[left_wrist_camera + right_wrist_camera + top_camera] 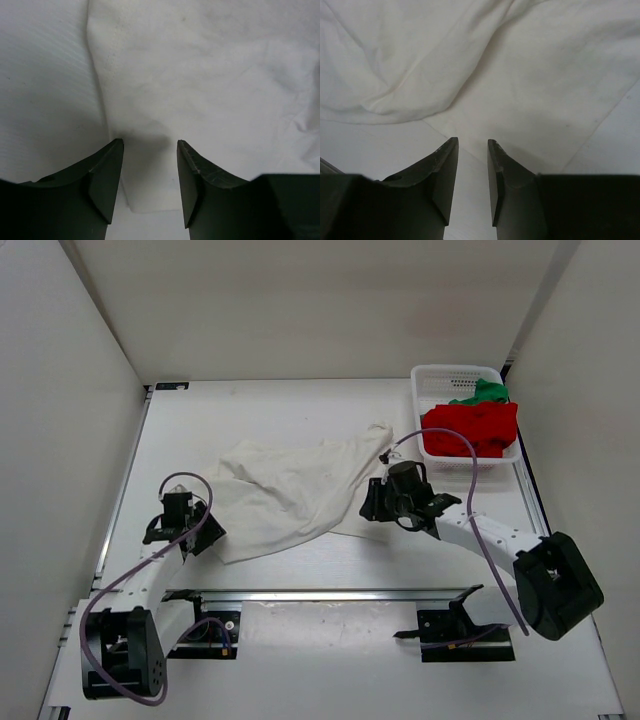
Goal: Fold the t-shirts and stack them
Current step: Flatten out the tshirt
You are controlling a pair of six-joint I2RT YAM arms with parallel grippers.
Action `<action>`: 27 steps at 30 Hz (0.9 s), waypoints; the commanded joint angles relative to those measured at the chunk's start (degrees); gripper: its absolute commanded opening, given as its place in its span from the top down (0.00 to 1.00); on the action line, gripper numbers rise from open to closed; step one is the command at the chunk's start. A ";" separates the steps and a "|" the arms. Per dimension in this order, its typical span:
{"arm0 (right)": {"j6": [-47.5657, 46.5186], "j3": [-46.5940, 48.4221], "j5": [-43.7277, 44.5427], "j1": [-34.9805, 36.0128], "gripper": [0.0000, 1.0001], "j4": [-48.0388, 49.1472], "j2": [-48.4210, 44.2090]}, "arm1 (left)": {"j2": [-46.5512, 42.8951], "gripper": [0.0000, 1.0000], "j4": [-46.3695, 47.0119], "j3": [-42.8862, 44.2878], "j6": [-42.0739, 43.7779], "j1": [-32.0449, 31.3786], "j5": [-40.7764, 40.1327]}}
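Left jaws and right jaws stand partly open, empty, over the cream shirt [285, 495]; red shirt [475, 428] and green shirt [487, 393] lie in the far-right basket [440, 375].

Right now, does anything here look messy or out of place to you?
The cream-white shirt lies rumpled and skewed on the table, one corner trailing toward the white basket. The red shirt lies inside that basket's near rim, the green shirt bunched behind it. Nothing looks torn or damaged.

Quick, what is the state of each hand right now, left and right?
Left hand: open, holding nothing, over the edge of the cream-white shirt.
Right hand: open, holding nothing, at the same shirt's edge.
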 commanded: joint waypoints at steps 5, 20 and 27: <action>0.86 -3.27 -1.17 -0.61 0.69 4.83 -4.49 | -1.94 0.40 -6.25 1.74 -1.35 -0.92 -1.78; 0.77 -6.09 -3.02 -2.72 0.68 6.15 -4.05 | 10.01 1.00 1.47 9.97 -3.81 -5.04 -3.09; 0.59 -2.76 -2.40 -5.09 0.64 7.99 1.30 | 31.71 0.91 -10.28 42.06 2.15 -17.27 -6.96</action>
